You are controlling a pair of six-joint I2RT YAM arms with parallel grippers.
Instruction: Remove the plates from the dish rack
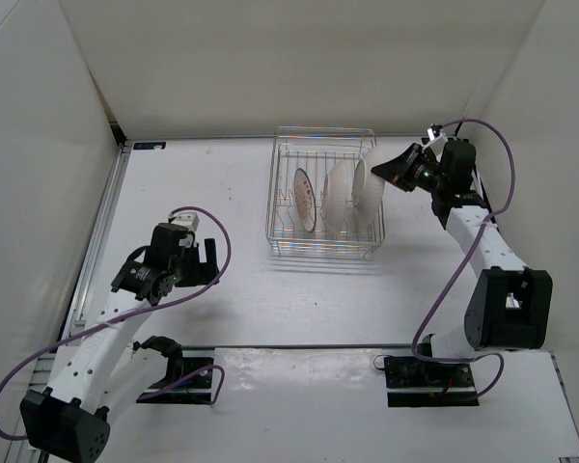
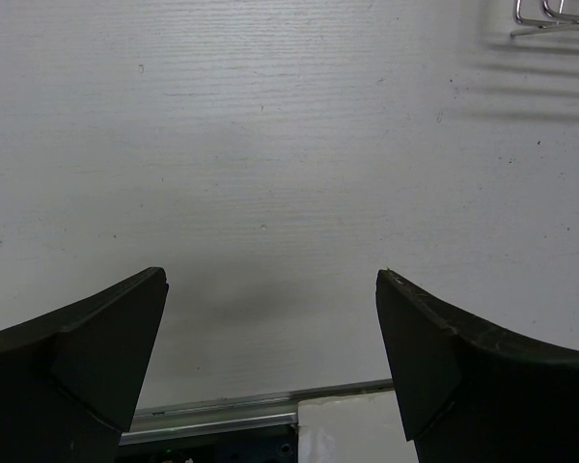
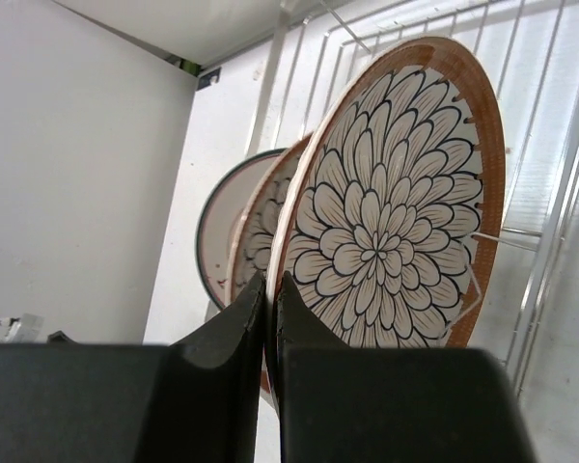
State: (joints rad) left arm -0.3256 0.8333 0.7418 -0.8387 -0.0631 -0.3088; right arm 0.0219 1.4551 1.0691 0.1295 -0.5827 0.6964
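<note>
Three plates (image 1: 336, 196) stand on edge in the rack (image 1: 282, 231); my right end effector (image 3: 270, 286) is clenched on the rim of the nearest, the petal plate (image 3: 386, 212). The pinch is thin, so I fear it slipping or snagging a wire on the lift. Left end effector (image 2: 270, 289) hangs released over the desk (image 2: 270, 145).

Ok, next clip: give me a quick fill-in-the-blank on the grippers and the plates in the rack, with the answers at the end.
1. The right gripper is shut on the ____ of the petal-pattern plate.
2. The left gripper stands ____ over the table, holding nothing.
3. The dish rack holds ____ plates, the gripped one included.
Missing words: rim; open; three.
</note>
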